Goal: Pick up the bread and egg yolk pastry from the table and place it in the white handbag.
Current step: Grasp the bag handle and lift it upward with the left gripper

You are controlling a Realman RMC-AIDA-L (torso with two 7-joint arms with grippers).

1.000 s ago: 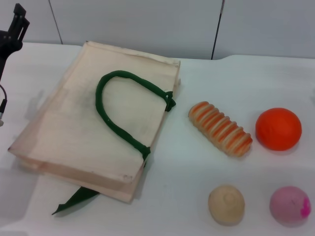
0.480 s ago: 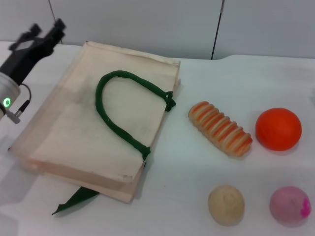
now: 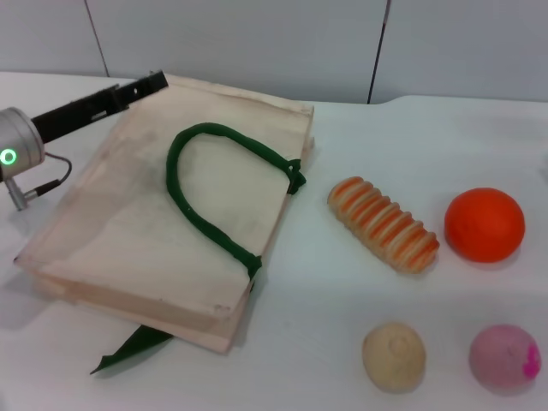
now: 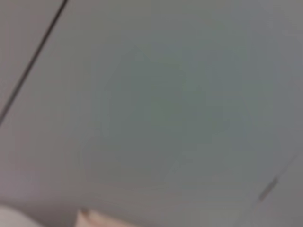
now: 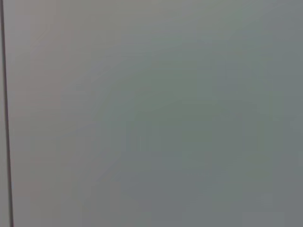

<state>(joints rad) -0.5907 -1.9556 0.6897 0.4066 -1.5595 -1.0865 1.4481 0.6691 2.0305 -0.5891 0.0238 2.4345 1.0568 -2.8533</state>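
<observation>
Orange ball (image 3: 484, 224) beside bread (image 3: 384, 224) (apart); pink ball (image 3: 504, 357) near egg yolk pastry (image 3: 394, 356).

left end effector (image 3: 152, 82): finger gap unreadable | white handbag (image 4: 92, 220): blurred, cut by edge

Flat cream white handbag (image 3: 128, 223) left, striped bread (image 3: 383, 223) right of it, tan egg yolk pastry (image 3: 394, 355) nearer.
</observation>
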